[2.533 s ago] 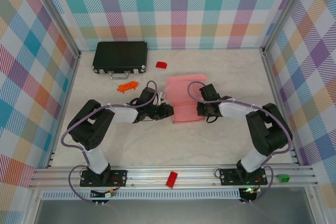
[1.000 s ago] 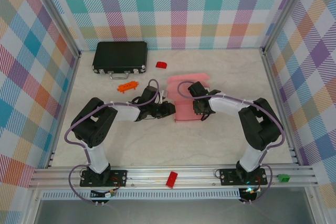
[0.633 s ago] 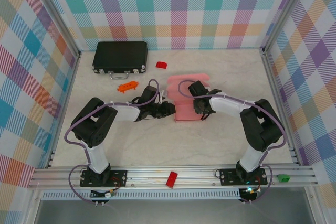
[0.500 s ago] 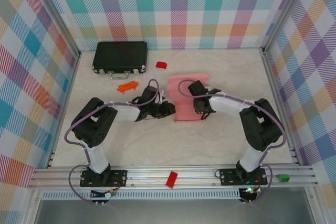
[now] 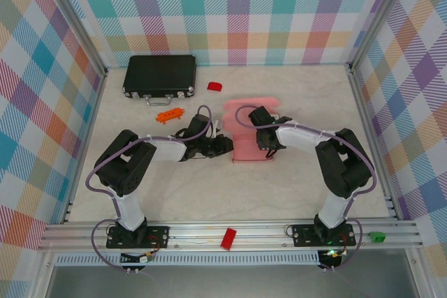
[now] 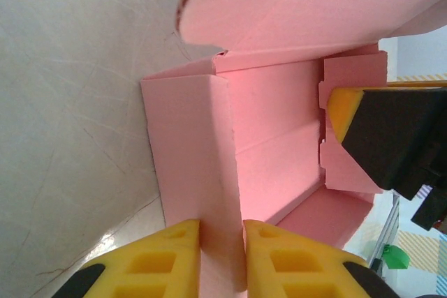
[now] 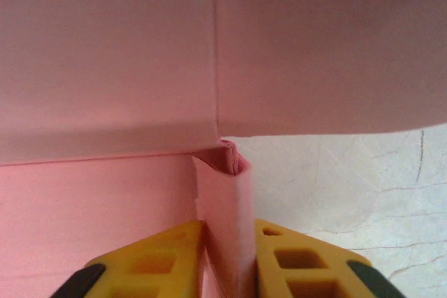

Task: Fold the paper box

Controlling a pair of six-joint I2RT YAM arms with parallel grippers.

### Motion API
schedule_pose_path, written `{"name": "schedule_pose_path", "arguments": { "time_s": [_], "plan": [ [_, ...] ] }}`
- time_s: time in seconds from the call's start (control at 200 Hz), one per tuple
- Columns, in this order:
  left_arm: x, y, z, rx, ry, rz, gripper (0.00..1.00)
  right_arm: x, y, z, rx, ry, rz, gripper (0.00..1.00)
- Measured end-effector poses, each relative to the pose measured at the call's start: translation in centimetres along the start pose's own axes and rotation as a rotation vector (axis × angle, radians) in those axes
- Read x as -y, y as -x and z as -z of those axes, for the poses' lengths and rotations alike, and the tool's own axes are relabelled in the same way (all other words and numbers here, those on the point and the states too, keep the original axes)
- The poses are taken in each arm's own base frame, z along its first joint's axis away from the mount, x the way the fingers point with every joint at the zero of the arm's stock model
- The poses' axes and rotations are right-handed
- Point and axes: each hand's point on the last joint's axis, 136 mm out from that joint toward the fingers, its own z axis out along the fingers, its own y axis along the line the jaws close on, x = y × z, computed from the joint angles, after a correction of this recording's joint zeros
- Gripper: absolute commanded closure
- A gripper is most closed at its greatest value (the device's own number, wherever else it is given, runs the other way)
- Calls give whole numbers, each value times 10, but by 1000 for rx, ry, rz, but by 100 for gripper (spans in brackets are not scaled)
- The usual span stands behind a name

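Paper box (image 5: 248, 137): half-formed, sitting near the centre of the tabletop (image 5: 230, 186). Left gripper (image 6: 221, 235) pinches its left side wall. Right gripper (image 7: 228, 236) pinches the doubled-over right wall. Judged purpose: keeping both walls upright and creased, since the box is not yet closed.

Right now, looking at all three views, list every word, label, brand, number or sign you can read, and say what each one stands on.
None can be read.
The paper box is plain pink card with no print.
The black hard case shows no legible label; any marking is too small to tell.
The plaid walls carry pattern only.
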Motion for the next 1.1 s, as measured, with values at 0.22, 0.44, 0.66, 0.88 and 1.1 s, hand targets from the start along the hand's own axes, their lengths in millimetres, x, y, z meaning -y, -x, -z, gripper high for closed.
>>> {"name": "schedule_pose_path", "arguments": {
  "time_s": [0.22, 0.44, 0.66, 0.88, 1.1],
  "plan": [
    [0, 0, 0, -2, -3, 0, 80, 2, -4, -9, -21, -17, 3, 91],
    [1, 0, 0, -3, -3, 0, 81, 1, -4, -10, -25, -20, 9, 91],
    [1, 0, 0, -4, -5, 0, 82, 2, -3, -11, -25, -27, 26, 91],
    [1, -1, 0, -5, -5, 0, 82, 2, 0, -13, -23, -47, 62, 90],
    [1, -1, 0, -5, -5, 3, 82, 2, 3, -15, -27, -62, 87, 89]
  ]
}}
